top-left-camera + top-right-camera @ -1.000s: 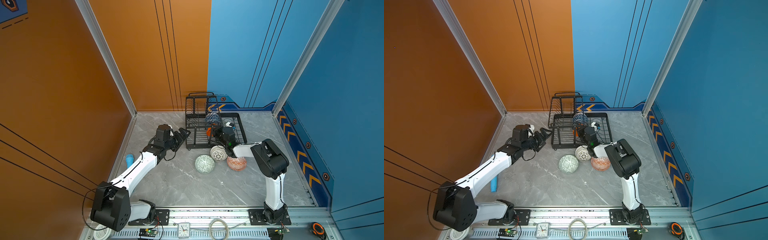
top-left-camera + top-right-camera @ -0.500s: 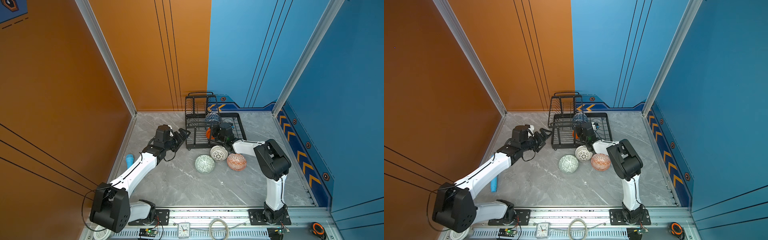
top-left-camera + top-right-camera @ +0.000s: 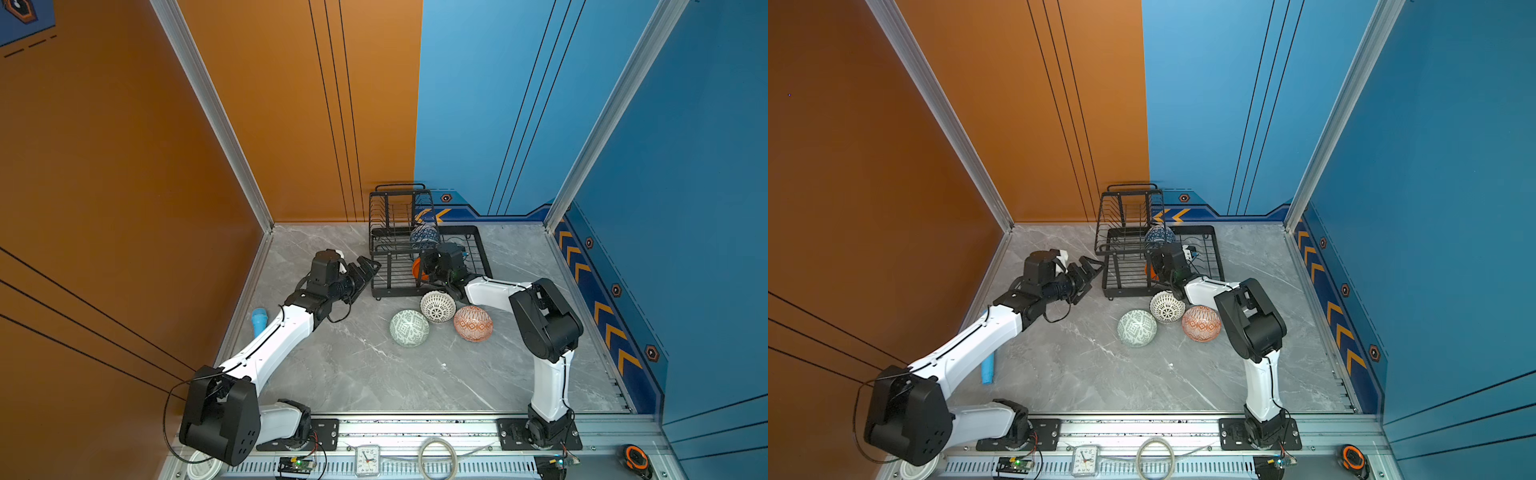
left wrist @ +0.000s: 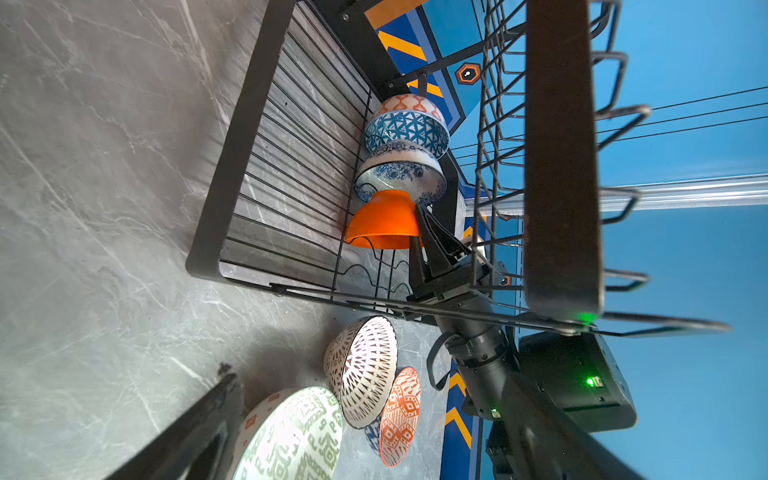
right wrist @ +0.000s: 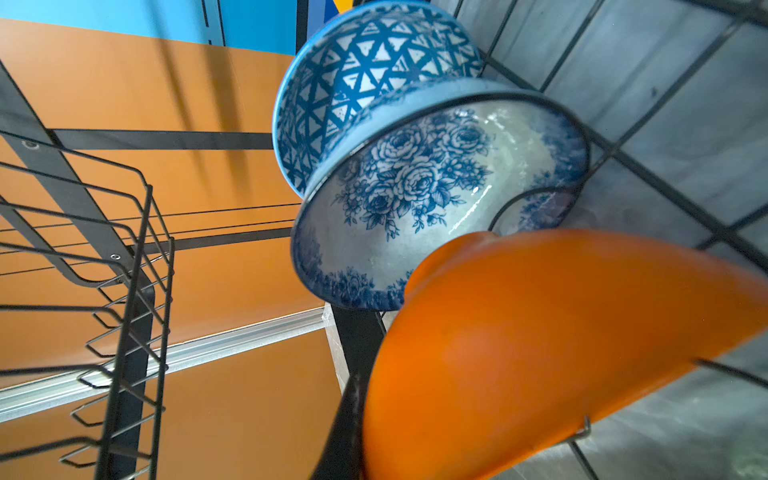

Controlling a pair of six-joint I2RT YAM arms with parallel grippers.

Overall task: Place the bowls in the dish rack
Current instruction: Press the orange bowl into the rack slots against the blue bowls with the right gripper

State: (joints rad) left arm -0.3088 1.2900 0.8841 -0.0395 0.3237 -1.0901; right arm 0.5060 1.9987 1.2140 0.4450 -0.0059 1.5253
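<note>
Orange bowl: plain and glossy, tipped on edge in the lower tray of the dish rack.
Right gripper: fingers pressed together, pinching the orange bowl's rim.
Row behind: floral bowl, white with blue roses, touches the orange bowl. The blue geometric bowl nests against it, so 3 bowls stand on edge in 1 line.
Marble table: 3 more bowls cluster just in front of the rack: pale green bowl, lattice bowl, diamond bowl.
Left gripper: spread wide, empty, just beside the rack's left end.
Blue cylinder: lies by the left wall, well apart.
</note>
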